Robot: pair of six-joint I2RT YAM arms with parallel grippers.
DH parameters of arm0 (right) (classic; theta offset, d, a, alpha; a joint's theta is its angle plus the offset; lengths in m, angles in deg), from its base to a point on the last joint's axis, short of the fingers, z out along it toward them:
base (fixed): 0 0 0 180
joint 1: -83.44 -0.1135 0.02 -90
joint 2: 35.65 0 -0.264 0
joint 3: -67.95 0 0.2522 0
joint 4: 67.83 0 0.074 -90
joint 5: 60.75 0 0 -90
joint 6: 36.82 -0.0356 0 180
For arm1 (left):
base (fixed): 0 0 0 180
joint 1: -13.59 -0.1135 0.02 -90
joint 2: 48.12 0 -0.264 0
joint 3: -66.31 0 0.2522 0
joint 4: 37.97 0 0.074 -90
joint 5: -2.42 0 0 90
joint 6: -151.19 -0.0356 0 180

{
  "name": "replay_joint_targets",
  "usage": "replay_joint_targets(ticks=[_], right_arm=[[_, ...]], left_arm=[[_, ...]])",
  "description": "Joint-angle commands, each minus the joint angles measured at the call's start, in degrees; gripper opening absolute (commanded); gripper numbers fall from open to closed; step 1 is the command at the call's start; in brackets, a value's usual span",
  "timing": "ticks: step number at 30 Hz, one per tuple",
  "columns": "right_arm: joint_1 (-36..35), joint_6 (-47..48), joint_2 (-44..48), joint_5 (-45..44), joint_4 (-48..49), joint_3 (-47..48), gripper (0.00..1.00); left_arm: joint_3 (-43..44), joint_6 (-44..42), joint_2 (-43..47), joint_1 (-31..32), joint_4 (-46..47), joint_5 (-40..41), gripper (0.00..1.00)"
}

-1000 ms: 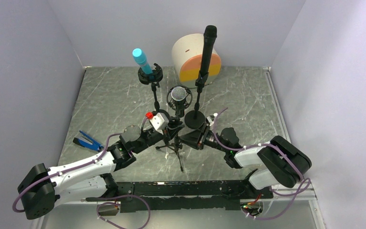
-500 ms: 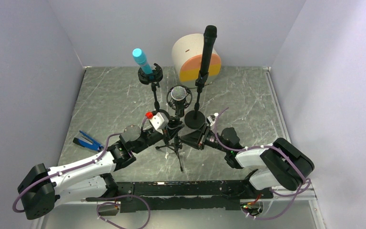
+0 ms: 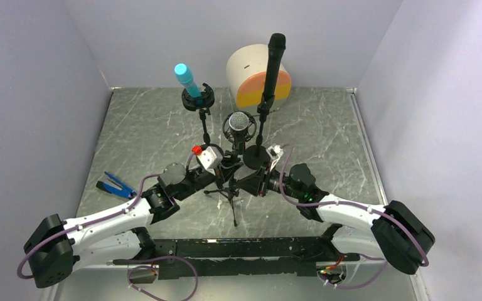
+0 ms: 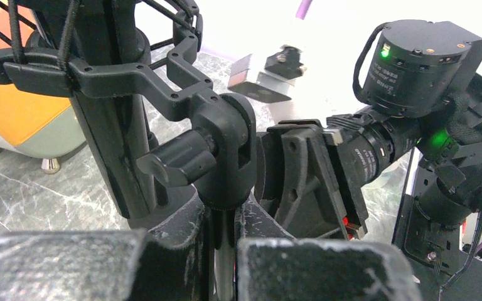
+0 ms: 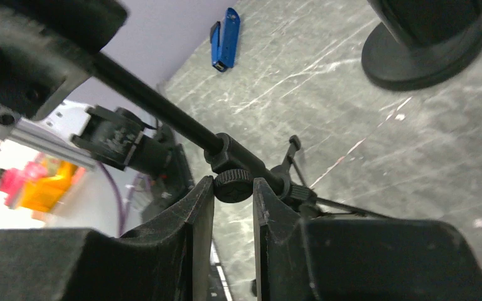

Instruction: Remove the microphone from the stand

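Beyond the left claw [image 3: 224, 167] and right claw [image 3: 240, 182], from above, the mic [image 3: 239, 121] sits atop the stand [image 3: 233, 199]. From the left wrist, that claw pinches the pole [image 4: 221, 276], with the mic up and to its left. From the right wrist, the right claw pinches a knob [image 5: 233, 185]; I judge this to be bracing and loosening, so the next move is a careful twist.

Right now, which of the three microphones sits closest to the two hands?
The silver-headed microphone in the middle, on the tripod. The blue microphone and the tall black microphone stand farther back.
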Motion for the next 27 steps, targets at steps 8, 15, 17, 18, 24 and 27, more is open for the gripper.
replay_joint_targets(ticks=[8,15,17,18,24,27], right_arm=[[-3.47,26.06,0.74,-6.01,13.49,-3.92,0.09],[-3.65,20.63,4.93,-12.0,-10.28,4.09,0.31],[-3.58,15.42,7.2,-13.1,-14.0,4.4,0.48],[-3.64,12.17,8.65,-14.59,-15.56,4.17,0.66],[-3.47,-1.66,17.06,-17.4,-17.78,1.26,0.94],[-2.98,-12.52,20.81,-21.91,-20.21,-0.32,0.95]], left_arm=[[1.28,1.92,-0.28,0.27,1.92,-0.83,0.03],[0.77,1.62,0.97,0.28,0.25,0.04,0.03],[0.68,1.49,1.55,0.27,-0.67,0.54,0.03],[0.5,1.41,1.76,0.27,-0.57,0.76,0.03],[-0.12,1.23,2.32,0.27,-0.48,1.58,0.03],[-0.09,0.92,2.62,0.27,-0.71,1.95,0.03]])
